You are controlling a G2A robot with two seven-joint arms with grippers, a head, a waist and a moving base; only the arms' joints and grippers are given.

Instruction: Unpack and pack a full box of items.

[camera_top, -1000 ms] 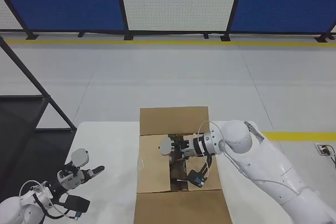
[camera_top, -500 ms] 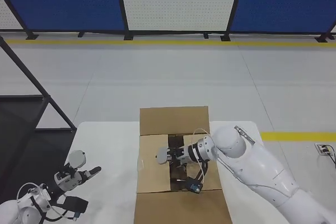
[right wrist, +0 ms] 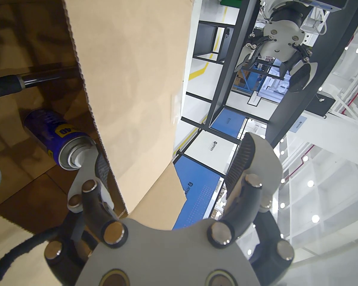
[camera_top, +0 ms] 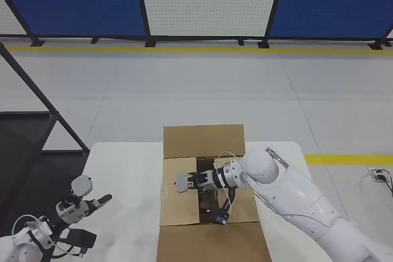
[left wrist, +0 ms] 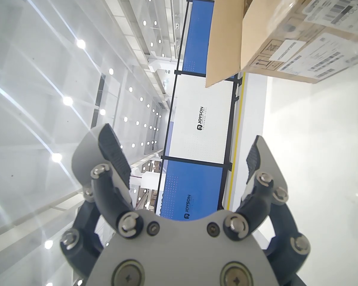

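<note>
Spread wide, my right tool (right wrist: 173, 153) straddles a light, stiff corrugated flap (right wrist: 131, 60) of the cardboard box (camera_top: 204, 139) on the counter (camera_top: 128, 173); its free edge looks the surest hold, a spray can (right wrist: 52, 132) lying inside.

We note bright, even overhead light in the top view. In the left wrist view, ceiling lamps (left wrist: 67, 101) flare into long streaks. The box (right wrist: 131, 60) interior lies in shadow. Both wrist views bow straight lines.
</note>
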